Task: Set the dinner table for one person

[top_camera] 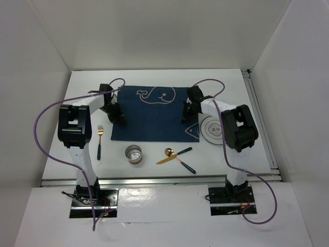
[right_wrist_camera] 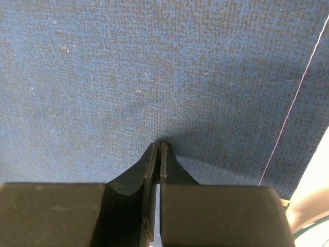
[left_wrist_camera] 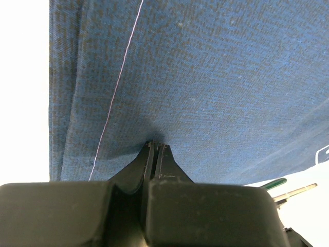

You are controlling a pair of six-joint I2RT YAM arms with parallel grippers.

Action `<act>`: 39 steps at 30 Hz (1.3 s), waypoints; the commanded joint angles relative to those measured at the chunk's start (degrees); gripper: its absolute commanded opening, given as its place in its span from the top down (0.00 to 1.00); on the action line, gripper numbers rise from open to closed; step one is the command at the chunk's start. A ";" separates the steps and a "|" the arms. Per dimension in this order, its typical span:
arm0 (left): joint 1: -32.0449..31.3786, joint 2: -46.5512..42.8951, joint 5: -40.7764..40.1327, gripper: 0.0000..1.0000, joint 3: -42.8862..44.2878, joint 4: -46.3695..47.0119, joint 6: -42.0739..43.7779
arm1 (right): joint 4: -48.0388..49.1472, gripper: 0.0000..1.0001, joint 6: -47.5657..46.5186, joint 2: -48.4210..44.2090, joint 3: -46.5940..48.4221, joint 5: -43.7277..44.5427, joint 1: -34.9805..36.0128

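From the top, the white bench (top_camera: 82, 85) is stretching long from 9 to 3 o'clock, lying under everything. Left wrist: the left jaws are pressing together, tips touching the blue mat (left_wrist_camera: 205, 77). Right wrist: the right jaws are pressing together on it too.

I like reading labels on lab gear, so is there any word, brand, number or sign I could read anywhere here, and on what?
None: no word, number or brand can be read in any view.
Navy placemat: only white line drawings, a whale and a fish, no lettering.
White plate: a ringed pattern, too small to tell whether it holds any text.
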 commanded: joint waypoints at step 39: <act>-3.38 -19.92 -9.21 0.35 2.20 -8.15 3.53 | -9.85 0.43 -1.44 -19.14 5.99 4.26 5.67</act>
